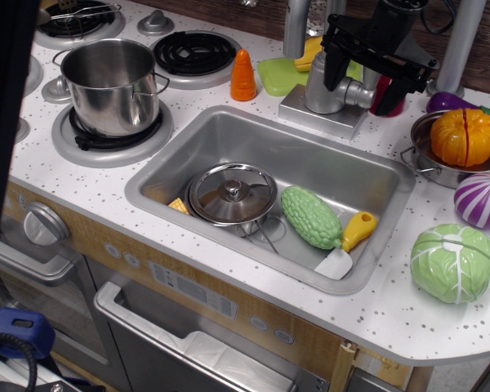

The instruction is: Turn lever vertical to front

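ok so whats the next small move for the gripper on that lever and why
Probably close the fingers on the lever. The gripper hangs right over the faucet body, its black fingers either side of the short bar, apparently not yet clamped, though the contact is hard to see.

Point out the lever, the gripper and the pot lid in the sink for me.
lever (361, 92): main camera view, on its silver bar.
gripper (363, 75): main camera view, midway between the black fingertips.
pot lid (233, 193): main camera view, on its knob.

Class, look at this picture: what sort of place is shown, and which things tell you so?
Most likely a toy play kitchen. A steel sink set in a speckled counter holds a pot lid and plastic food, a pot sits on a stove burner, and toy vegetables such as a cabbage lie nearby.
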